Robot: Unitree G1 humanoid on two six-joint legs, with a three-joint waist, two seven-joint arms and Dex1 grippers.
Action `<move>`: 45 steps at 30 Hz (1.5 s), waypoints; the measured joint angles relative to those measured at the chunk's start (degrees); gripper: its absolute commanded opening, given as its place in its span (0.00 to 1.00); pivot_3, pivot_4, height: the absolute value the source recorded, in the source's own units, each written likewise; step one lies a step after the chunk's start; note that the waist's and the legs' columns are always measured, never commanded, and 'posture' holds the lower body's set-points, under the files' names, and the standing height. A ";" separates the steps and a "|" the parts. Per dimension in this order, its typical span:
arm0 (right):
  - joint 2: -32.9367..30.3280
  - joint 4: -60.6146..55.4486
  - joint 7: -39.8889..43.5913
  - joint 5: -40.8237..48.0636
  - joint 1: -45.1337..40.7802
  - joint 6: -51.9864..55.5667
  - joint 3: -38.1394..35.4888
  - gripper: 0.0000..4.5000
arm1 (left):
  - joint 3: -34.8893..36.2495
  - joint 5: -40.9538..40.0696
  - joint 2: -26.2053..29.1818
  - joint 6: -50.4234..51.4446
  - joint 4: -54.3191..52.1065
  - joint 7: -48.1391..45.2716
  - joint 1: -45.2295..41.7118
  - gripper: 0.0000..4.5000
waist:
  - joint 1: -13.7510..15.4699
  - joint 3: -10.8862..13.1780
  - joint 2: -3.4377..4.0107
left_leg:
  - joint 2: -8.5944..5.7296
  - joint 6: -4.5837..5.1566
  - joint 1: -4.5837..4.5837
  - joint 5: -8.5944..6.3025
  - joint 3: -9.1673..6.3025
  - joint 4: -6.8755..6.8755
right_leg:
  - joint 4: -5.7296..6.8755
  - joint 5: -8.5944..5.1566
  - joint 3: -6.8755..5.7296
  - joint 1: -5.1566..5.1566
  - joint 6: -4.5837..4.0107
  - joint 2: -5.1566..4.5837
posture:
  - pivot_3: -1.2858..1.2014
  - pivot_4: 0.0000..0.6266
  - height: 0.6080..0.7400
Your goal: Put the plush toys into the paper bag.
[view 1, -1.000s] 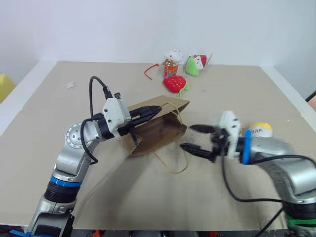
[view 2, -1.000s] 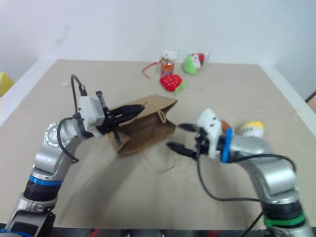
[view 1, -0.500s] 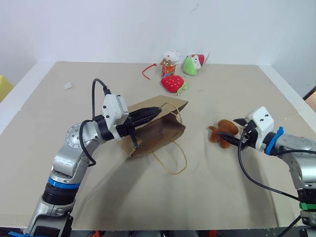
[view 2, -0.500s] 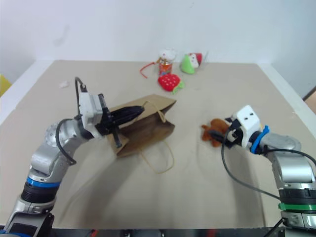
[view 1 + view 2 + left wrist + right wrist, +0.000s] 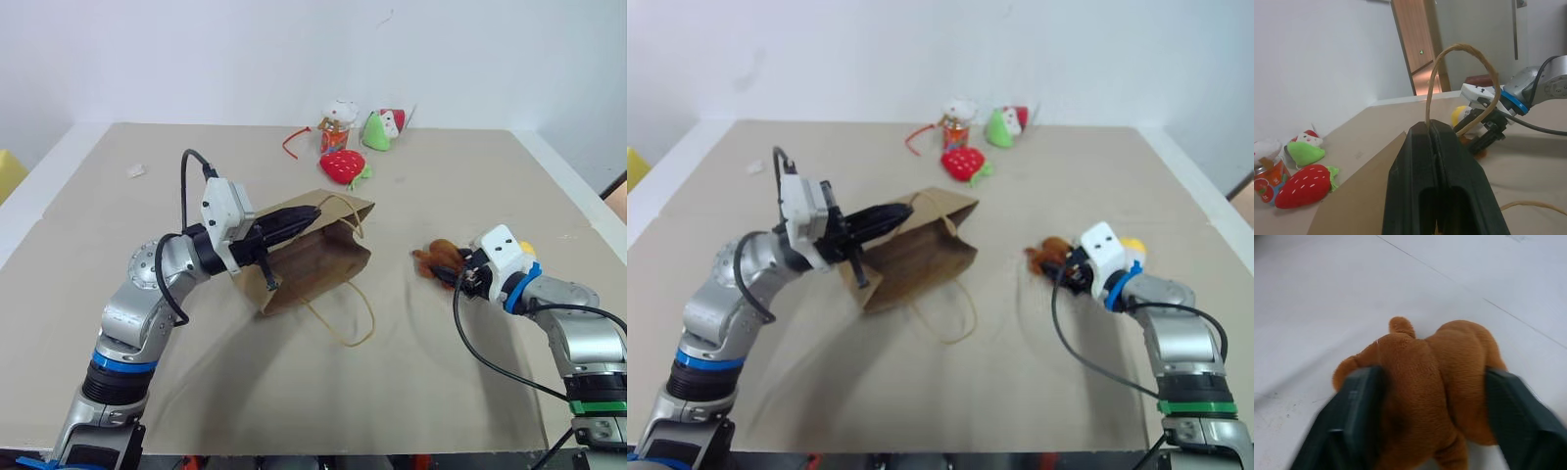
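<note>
The right gripper (image 5: pixel 1420 396), which a second ago hung in mid-air near the paper bag's mouth with its fingers spread, now sits out at the table's three o'clock side with both fingers pressed against the flanks of the brown squirrel plush (image 5: pixel 439 259); the toy lies on the tan table (image 5: pixel 294 392) between them, so the grasp looks just made and the lift toward the bag seems to be the next step. The right forearm reaches low across the tabletop, its gripper angled slightly down and pointing toward nine o'clock. The white-and-yellow egg plush (image 5: pixel 1133 246) rests just behind that wrist, untouched. The left gripper (image 5: pixel 304 217) has held its place, fingers together, pinching the upper edge of the paper bag (image 5: pixel 313 264) beside a cord handle; its arm is bent at the elbow, gripper pointing toward three o'clock. The bag lies near the table's middle, mouth facing the right arm. A red strawberry plush (image 5: pixel 345 164) sits far off at twelve o'clock.
</note>
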 measured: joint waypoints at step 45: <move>14.64 -14.20 8.46 0.33 -23.15 -1.44 27.16 0.26 | 0.46 1.65 -1.66 1.30 -0.32 4.29 -0.25 0.00 | 0.00 0.04 0.04 | 0.05 0.01 -0.15 0.01 0.04 -0.07 | 0.03 0.06 0.08 -0.21 -0.03 0.07 | 0.52 0.24 1.00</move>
